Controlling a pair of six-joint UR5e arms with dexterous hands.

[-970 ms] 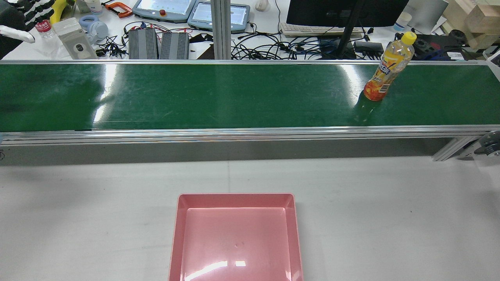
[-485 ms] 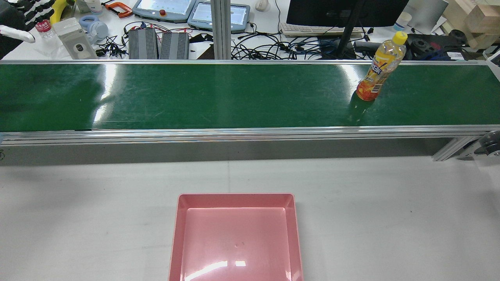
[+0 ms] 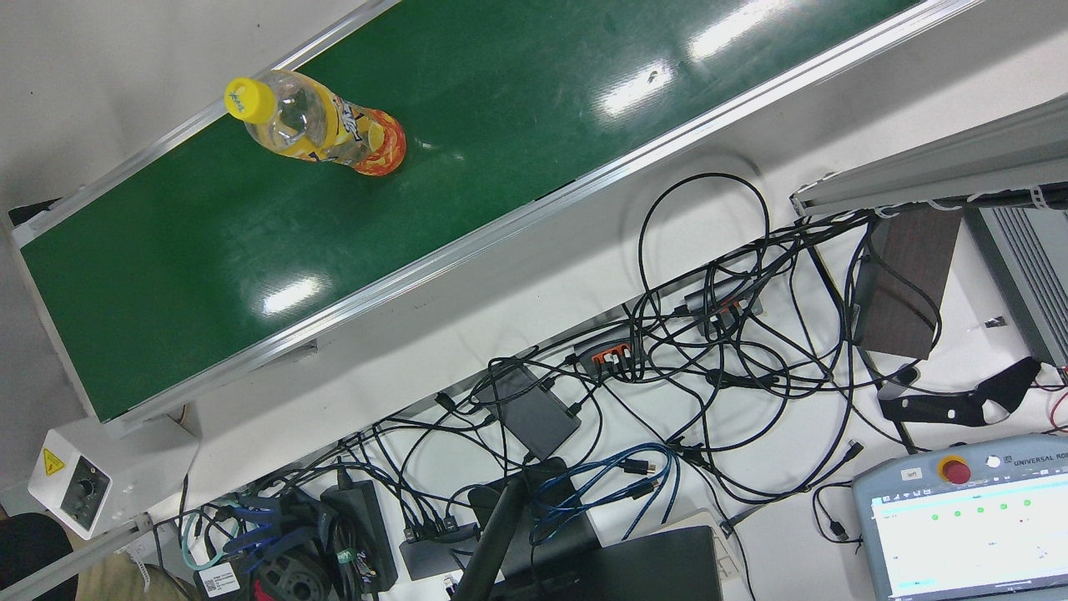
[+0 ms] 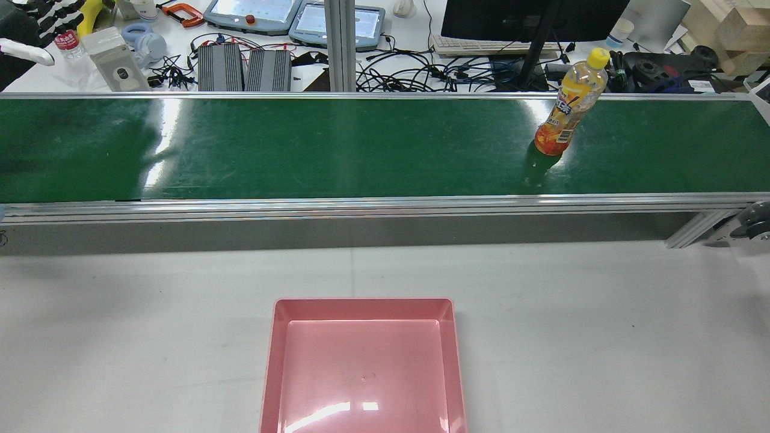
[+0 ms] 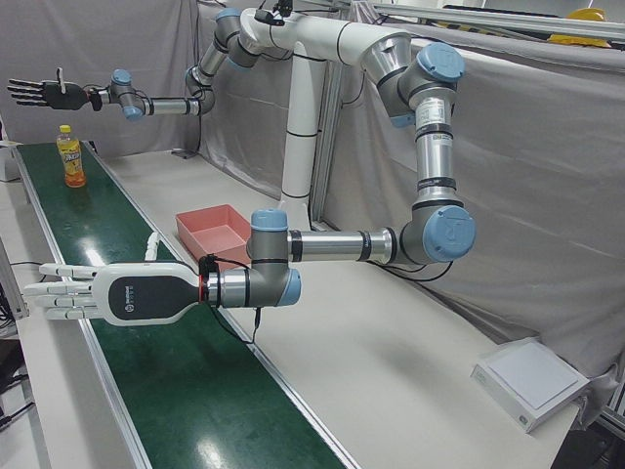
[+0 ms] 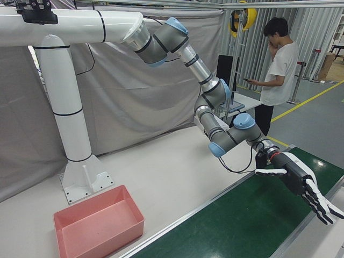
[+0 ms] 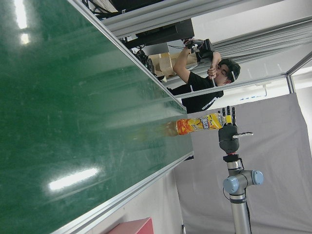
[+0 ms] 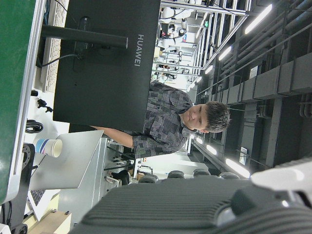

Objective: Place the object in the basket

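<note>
while waiting on the pick, noted bottle [image 4: 568, 102] upright on the belt [image 4: 301, 150], toward the belt's right end in rear view, touched by nothing. logged right hand [image 5: 39, 93] raised near that end of the belt, close to the bottle, fingers straight and spread, empty. logged left hand [image 5: 98, 293] low over the belt's other stretch, well apart from the bottle, fingers flat and apart, also empty. found pink basket [image 4: 364, 307] on the robot's side of the belt, about mid-length, nothing in it. judged step: approach, grasp not yet begun. next, probably: lower right hand beside the bottle's body, wrap fingers round it without tipping it, lift clear of the belt, carry to basket.
</note>
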